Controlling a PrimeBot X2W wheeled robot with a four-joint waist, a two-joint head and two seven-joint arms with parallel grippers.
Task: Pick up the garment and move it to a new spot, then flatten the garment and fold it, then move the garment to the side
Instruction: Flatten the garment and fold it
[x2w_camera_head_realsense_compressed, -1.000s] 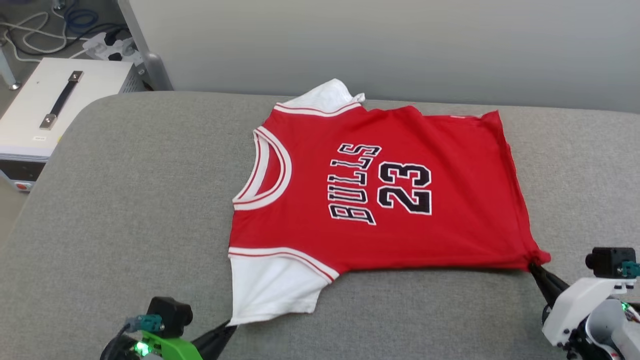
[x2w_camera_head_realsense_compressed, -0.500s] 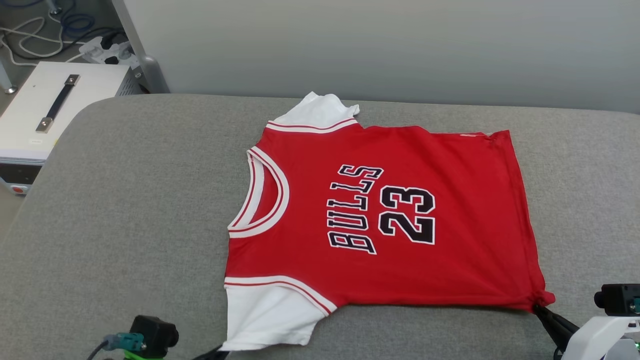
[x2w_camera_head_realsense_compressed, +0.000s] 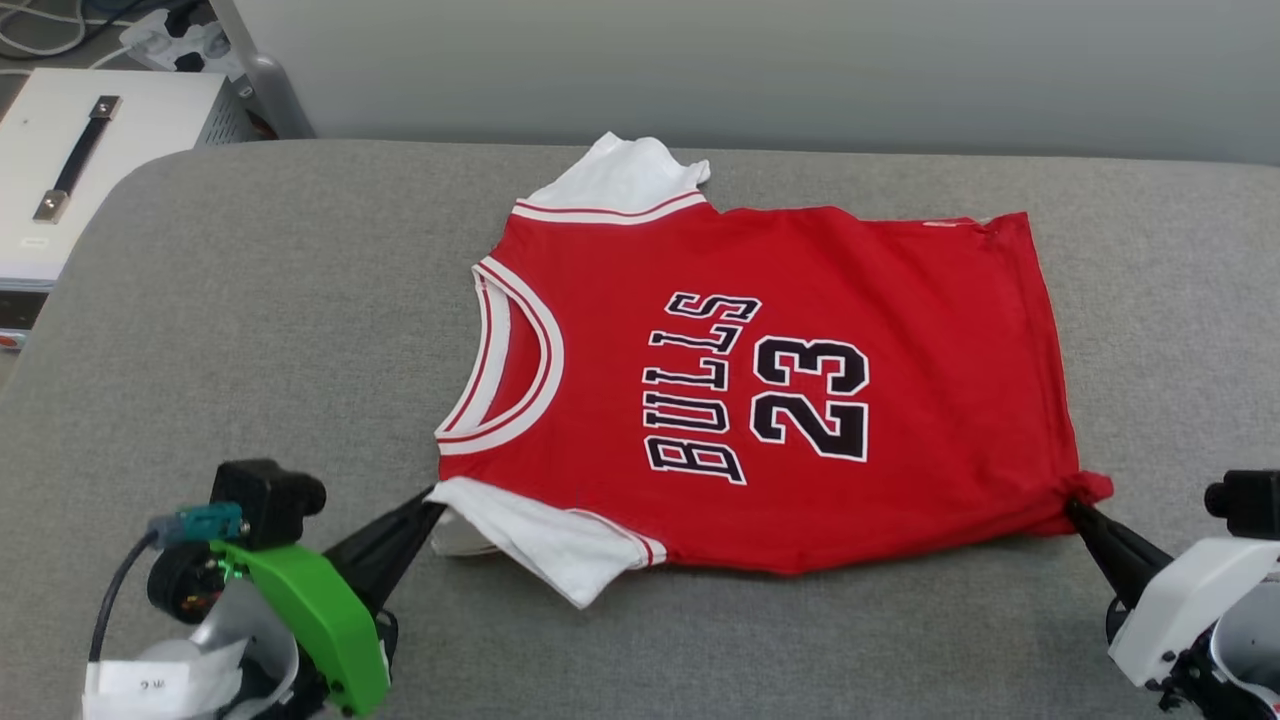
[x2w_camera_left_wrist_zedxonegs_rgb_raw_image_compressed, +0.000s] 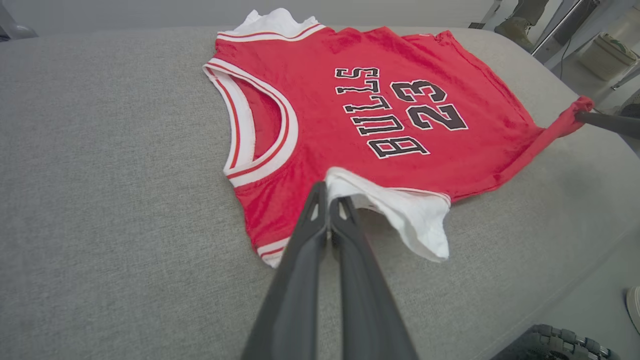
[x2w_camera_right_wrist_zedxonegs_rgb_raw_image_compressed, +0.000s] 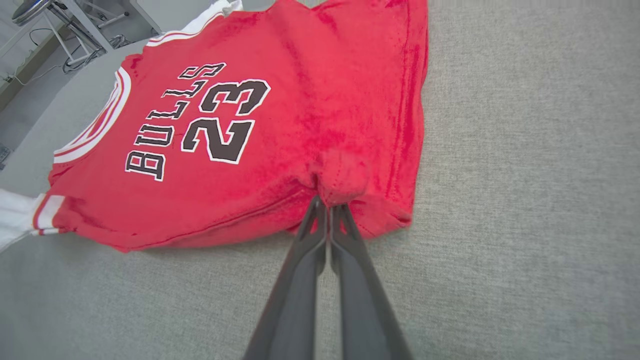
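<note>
The garment (x2w_camera_head_realsense_compressed: 800, 300) lay print side up on the grey cushion (x2w_camera_head_realsense_compressed: 250, 300). My left gripper (x2w_camera_head_realsense_compressed: 434, 498) was closed tight on its near white sleeve (x2w_camera_head_realsense_compressed: 560, 545), which was lifted and folded over. My right gripper (x2w_camera_head_realsense_compressed: 1074, 504) was clamped on the red hem corner (x2w_camera_head_realsense_compressed: 1098, 487), drawn into a small point.

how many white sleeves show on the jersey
2. The far sleeve lies at the far edge of the jersey; the near sleeve is folded inward, pinched by the left gripper.
</note>
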